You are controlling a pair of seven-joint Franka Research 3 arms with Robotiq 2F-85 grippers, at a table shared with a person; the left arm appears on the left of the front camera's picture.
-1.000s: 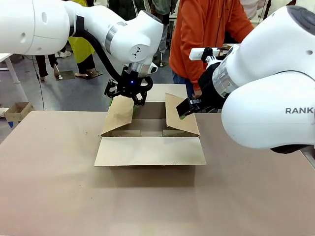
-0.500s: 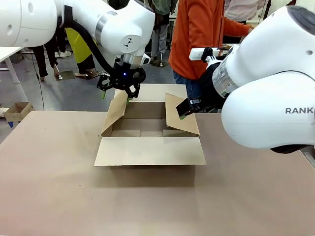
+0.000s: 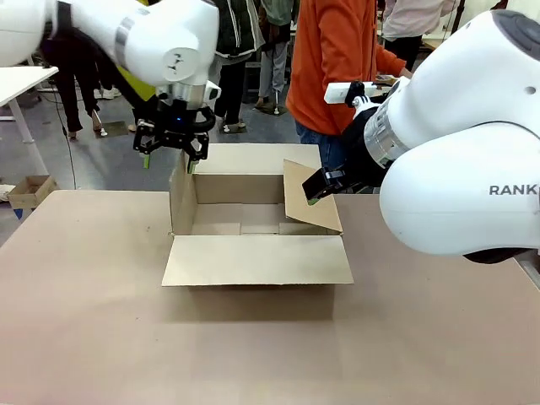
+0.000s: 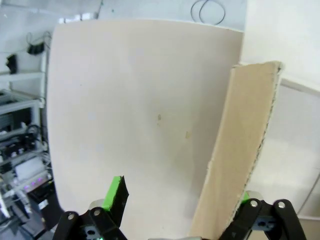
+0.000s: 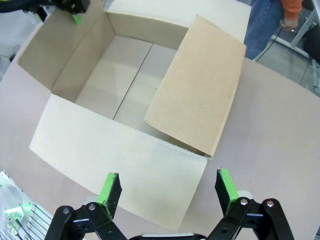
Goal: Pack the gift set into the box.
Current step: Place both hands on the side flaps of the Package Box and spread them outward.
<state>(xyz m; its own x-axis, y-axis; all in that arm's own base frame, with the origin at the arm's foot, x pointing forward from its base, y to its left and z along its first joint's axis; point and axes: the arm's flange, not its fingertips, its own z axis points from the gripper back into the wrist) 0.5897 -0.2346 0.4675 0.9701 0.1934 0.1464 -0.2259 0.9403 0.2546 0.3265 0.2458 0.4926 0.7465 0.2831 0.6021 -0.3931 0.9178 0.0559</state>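
box [image 3: 253, 260] flap between left gripper [image 3: 169, 160] jaws

One box [image 3: 245, 187], four flaps [image 3: 253, 261]; one left pincer [image 3: 169, 159], one right pincer [image 5: 167, 184]; one small carton [image 3: 29, 191].

A plain brown box [image 3: 257, 260] sat on a tan table [image 3: 84, 321]; beside it, the black left gripper [image 3: 169, 160] and right gripper [image 3: 317, 194] showed green pads [image 5: 108, 192].
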